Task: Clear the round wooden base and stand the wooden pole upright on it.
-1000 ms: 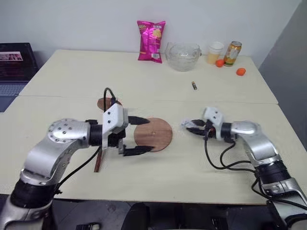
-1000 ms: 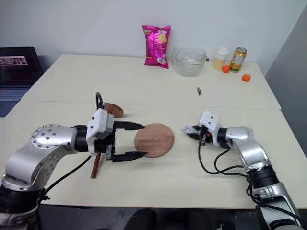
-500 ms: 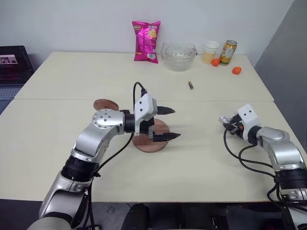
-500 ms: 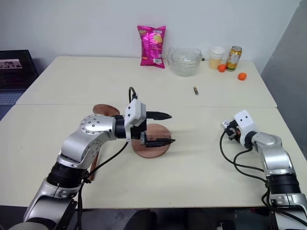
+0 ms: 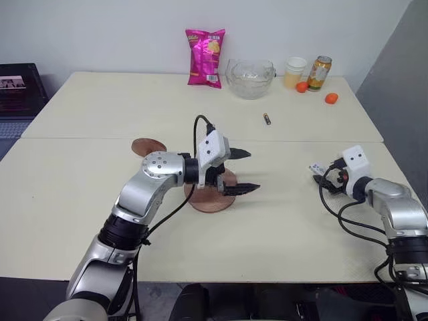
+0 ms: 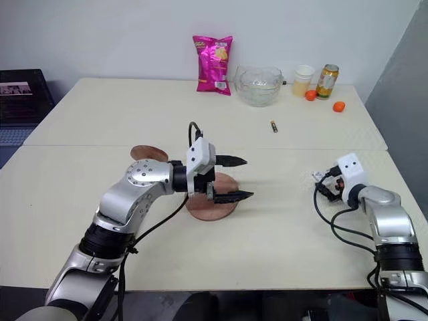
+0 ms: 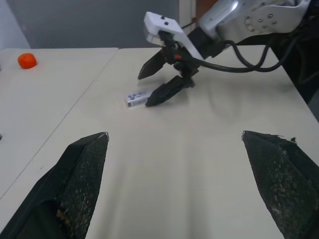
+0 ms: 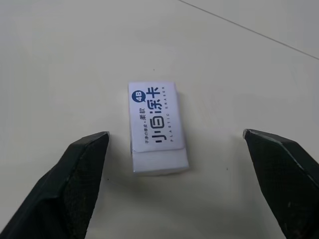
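While my left hand (image 5: 244, 171) gapes empty, it hides part of the round wooden base (image 5: 208, 200) | right hand (image 8: 174, 184) open, straddling eraser (image 8: 156, 126) on desk (image 5: 294, 227)

The two head views look forward and down from above the near edge of the table (image 5: 80, 200), taking in the whole top out to the wall at 12 o'clock. The right eye sits slightly aside, so everything shifts a little between them. The left wrist view looks low along the tabletop toward 3 o'clock, sharing the right gripper (image 7: 159, 82) and the eraser (image 7: 137, 98) with the head views. The right wrist view looks steeply down, very close on that eraser (image 8: 157, 127).
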